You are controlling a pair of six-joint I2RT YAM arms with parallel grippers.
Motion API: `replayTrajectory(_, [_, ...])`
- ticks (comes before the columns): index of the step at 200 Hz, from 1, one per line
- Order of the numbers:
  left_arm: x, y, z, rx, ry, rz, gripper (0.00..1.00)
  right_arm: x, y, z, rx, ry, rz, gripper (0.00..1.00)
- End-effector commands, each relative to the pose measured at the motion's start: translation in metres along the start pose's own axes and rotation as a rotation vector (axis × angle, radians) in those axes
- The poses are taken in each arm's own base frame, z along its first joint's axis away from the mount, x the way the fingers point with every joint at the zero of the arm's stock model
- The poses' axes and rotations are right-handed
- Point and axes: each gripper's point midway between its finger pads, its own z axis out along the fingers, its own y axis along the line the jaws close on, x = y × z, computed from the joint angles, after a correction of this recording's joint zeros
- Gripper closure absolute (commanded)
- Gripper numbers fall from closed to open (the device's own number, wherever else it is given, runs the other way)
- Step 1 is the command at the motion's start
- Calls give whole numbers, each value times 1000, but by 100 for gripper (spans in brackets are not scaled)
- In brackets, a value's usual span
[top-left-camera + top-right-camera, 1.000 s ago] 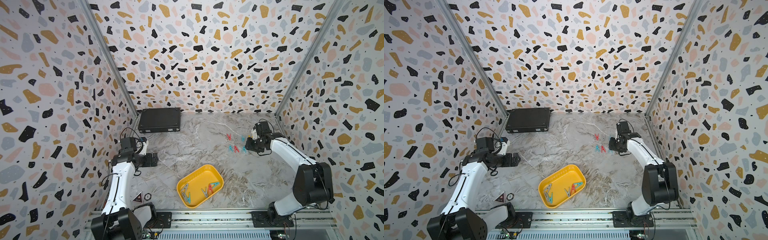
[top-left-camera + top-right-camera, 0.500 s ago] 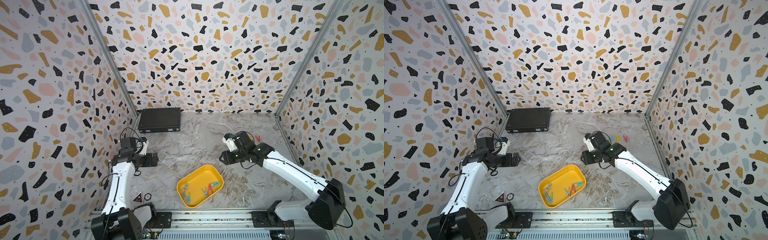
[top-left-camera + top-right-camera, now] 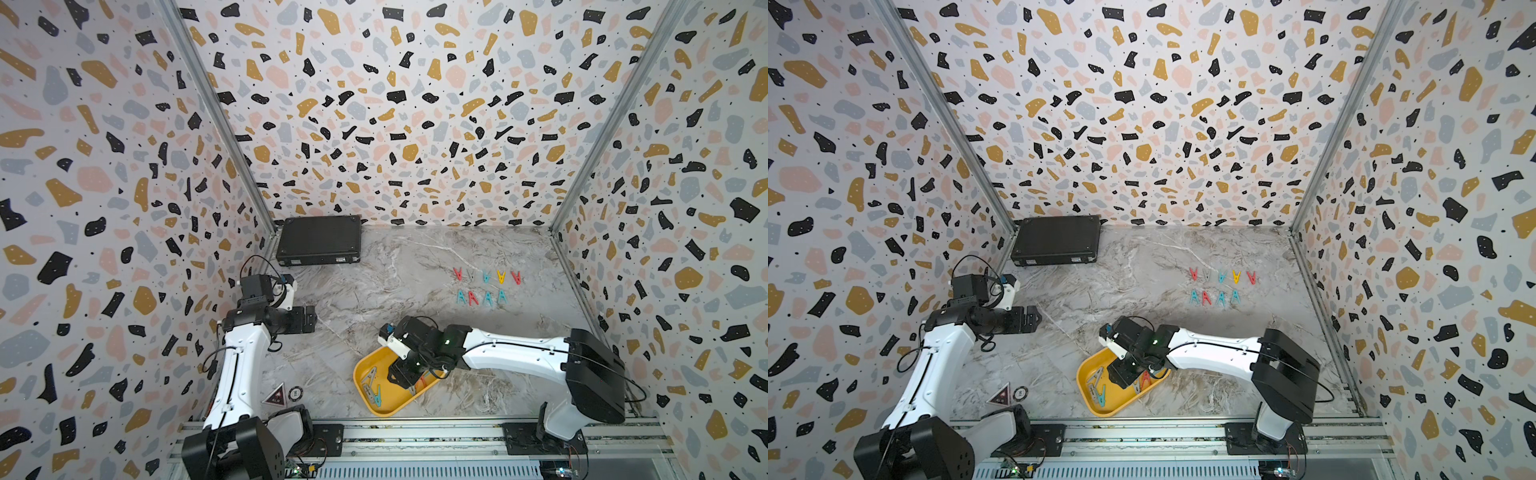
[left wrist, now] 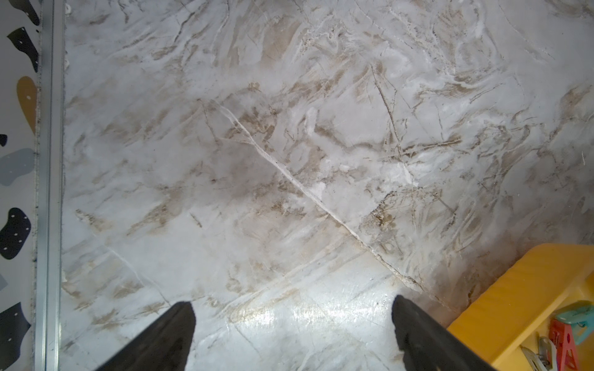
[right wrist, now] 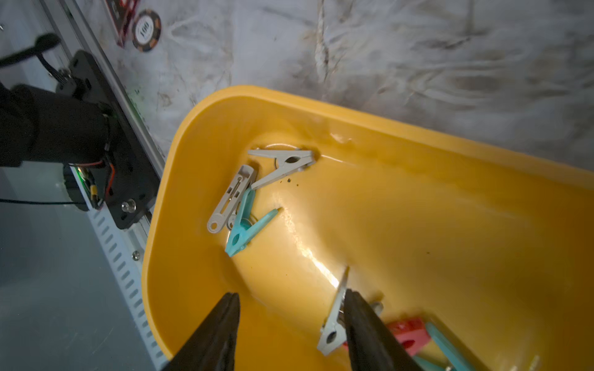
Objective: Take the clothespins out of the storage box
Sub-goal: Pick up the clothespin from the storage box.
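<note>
Yellow plastic storage box, near centre of the surface: at least six clothespins are left inside. Nine are laid out in rows, far right. Right tool is held spread over the box, nothing pinched; left tool spread, empty.

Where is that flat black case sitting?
In both top views the black case lies in the far corner on the robot's left, beyond the left gripper.

Shallow yellow plastic storage box, lidless, beneath the right end effector. Inside it lie two pale grey clothespins and a teal clothespin ahead of the fingers, and a third grey clothespin against one finger. Nine further clothespins lie in two rows on the surface, well apart.
</note>
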Motion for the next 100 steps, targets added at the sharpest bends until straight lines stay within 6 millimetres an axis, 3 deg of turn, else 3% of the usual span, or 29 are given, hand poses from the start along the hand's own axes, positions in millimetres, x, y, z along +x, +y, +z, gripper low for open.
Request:
replayTrajectory(1, [-8, 5, -5, -24, -40, -2, 0, -20, 11, -1, 0, -37, -59, 42])
replayTrajectory(100, [-8, 9, -4, -44, -34, -11, 0, -27, 26, 39, -16, 45, -112, 37])
